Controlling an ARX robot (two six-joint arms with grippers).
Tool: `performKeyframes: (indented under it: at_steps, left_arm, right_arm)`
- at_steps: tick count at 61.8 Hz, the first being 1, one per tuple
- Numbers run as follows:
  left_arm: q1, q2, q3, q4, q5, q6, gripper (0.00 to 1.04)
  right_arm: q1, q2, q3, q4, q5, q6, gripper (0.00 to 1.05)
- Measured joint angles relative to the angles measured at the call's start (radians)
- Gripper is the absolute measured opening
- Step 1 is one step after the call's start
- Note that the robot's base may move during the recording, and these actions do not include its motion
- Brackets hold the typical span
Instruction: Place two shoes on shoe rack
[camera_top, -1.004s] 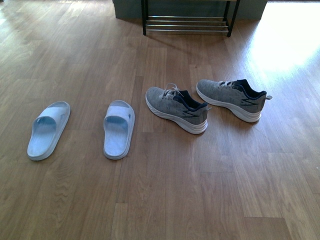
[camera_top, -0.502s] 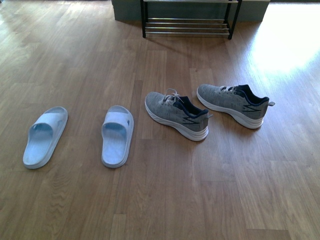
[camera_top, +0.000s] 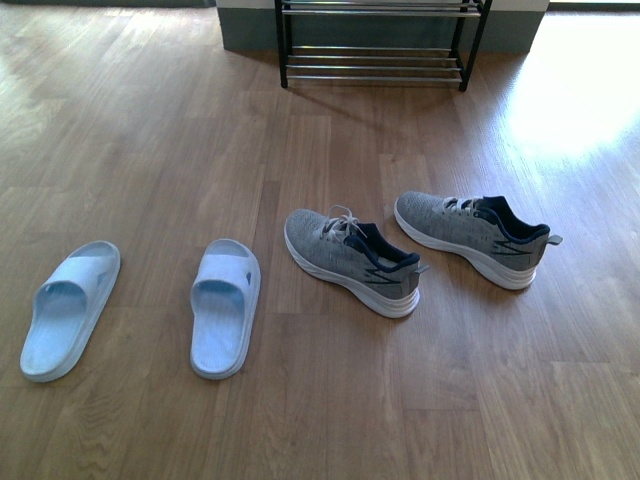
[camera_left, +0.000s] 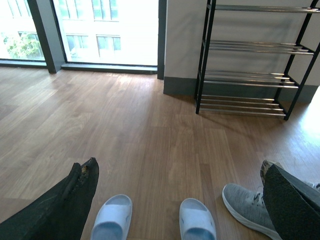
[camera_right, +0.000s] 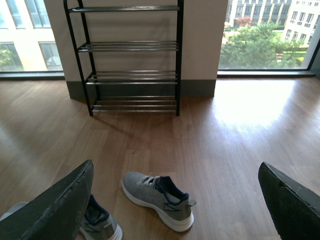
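The shoe rack stands against the wall. All four shoes lie on the wood floor, well apart from the rack. The first grey sneaker and the second grey sneaker sit side by side straight out from the rack, not touching, toes angled toward it. The inner slipper and the outer slipper lie farther from the rack, off toward the left arm's side. The left gripper has its jaws spread wide and holds nothing. The right gripper is in the same state.
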Motion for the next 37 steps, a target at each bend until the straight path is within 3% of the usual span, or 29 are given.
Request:
performKeyframes:
  at_steps: [37]
  left_arm:
    - [0.000,0.000,0.000,0.000,0.000,0.000,0.95]
  right_arm:
    - [0.000,0.000,0.000,0.000,0.000,0.000,0.96]
